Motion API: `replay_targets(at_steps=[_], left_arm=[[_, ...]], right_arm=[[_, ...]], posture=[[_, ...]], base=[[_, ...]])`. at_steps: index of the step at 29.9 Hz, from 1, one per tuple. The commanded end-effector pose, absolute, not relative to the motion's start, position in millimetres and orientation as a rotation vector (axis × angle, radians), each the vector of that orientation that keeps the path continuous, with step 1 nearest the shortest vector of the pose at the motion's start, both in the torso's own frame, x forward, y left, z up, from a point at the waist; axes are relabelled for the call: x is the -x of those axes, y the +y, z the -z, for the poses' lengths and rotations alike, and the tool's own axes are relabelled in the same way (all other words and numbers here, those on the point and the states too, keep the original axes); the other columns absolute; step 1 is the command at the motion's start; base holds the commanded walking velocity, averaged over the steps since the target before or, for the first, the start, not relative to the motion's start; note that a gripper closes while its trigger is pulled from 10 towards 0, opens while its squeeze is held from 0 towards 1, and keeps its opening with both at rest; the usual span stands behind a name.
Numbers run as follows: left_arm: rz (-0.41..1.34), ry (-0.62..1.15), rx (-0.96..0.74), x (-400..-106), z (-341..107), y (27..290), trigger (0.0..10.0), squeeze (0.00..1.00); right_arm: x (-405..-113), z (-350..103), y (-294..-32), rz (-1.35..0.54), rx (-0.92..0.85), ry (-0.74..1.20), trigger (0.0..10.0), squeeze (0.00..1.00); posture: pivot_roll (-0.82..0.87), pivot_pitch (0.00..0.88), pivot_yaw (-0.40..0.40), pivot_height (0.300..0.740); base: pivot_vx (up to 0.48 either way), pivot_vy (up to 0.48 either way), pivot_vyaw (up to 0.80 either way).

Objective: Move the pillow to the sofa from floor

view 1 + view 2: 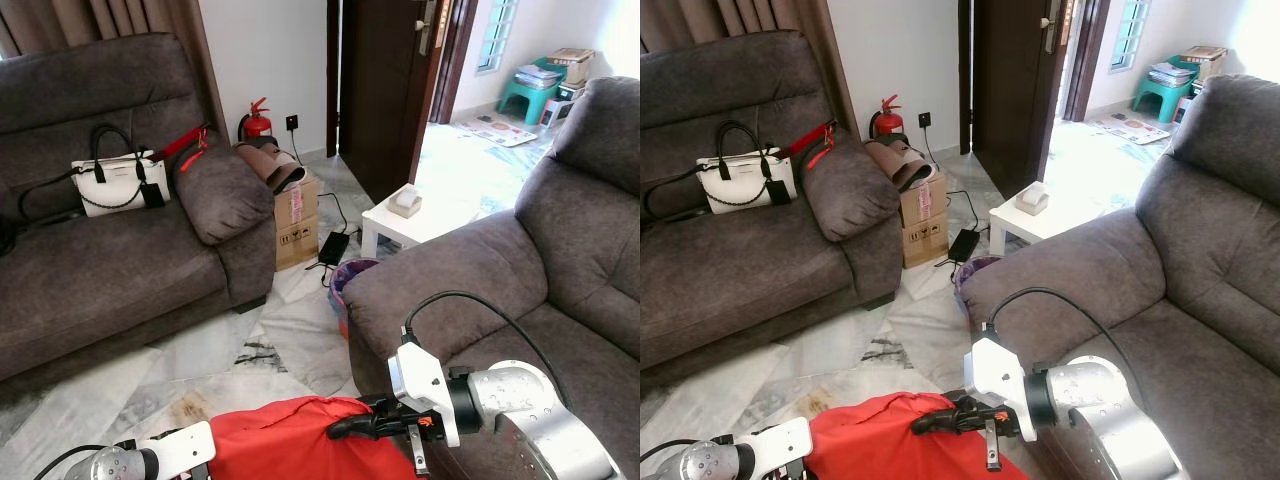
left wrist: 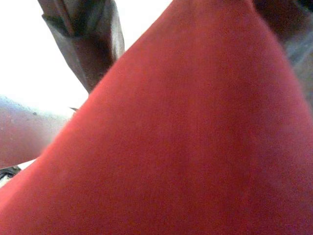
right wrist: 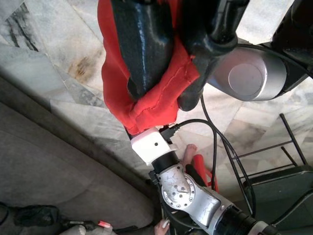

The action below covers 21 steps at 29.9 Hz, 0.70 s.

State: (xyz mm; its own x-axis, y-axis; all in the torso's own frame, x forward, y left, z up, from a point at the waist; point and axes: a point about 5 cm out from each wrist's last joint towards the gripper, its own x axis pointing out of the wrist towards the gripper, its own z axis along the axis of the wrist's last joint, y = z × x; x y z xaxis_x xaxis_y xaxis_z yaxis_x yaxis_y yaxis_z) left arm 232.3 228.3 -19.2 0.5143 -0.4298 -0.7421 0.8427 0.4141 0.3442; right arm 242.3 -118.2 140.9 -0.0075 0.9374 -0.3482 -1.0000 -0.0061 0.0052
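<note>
The red pillow (image 1: 300,440) hangs above the marble floor (image 1: 290,340) at the bottom of the eye views, held by my right gripper. My right gripper (image 3: 164,98) is shut on one bunched corner of the pillow (image 3: 146,103), just in front of the right sofa (image 1: 520,290). At the pillow's other end, my left gripper (image 1: 205,452) is open around it. There the red cloth (image 2: 195,147) presses close against the left wrist camera. The white gripper housing hides the left fingers in the eye views.
A second grey sofa (image 1: 110,270) on the left carries a white handbag (image 1: 118,182). Between the sofas are a cardboard box (image 1: 297,225), a purple basket (image 1: 350,275), a charger cable and a small white table (image 1: 400,225). A fire extinguisher (image 1: 258,120) stands by the wall.
</note>
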Motion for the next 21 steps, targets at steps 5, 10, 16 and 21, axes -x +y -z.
replay_targets(at_steps=[5, 10, 16, 21], left_arm=[[0.918, 0.635, -0.78, -228.5, 21.6, 227.4, 0.0, 0.0], [0.973, 0.644, -0.785, -224.8, 22.5, 226.6, 0.0, 0.0], [0.974, 0.638, -0.784, -227.6, 19.7, 227.7, 0.0, 0.0], [0.978, 0.64, -0.77, -230.1, 17.5, 227.8, 0.0, 0.0]], right_arm=[[-239.4, -161.7, -106.8, -1.622, 0.293, 0.149, 10.0, 0.0], [-239.6, -158.9, -107.2, -1.622, 0.297, 0.165, 10.0, 0.0], [-238.4, -157.0, -107.4, -1.623, 0.299, 0.173, 10.0, 0.0], [-238.7, -156.6, -107.7, -1.622, 0.299, 0.177, 10.0, 0.0]], posture=[[0.04, 0.0, 0.05, 0.74], [0.04, 0.0, 0.049, 0.74], [0.04, 0.0, 0.049, 0.74], [0.04, 0.0, 0.048, 0.74]], base=[[0.0, 0.0, 0.0], [0.0, 0.0, 0.0], [0.0, 0.0, 0.0], [0.0, 0.0, 0.0]])
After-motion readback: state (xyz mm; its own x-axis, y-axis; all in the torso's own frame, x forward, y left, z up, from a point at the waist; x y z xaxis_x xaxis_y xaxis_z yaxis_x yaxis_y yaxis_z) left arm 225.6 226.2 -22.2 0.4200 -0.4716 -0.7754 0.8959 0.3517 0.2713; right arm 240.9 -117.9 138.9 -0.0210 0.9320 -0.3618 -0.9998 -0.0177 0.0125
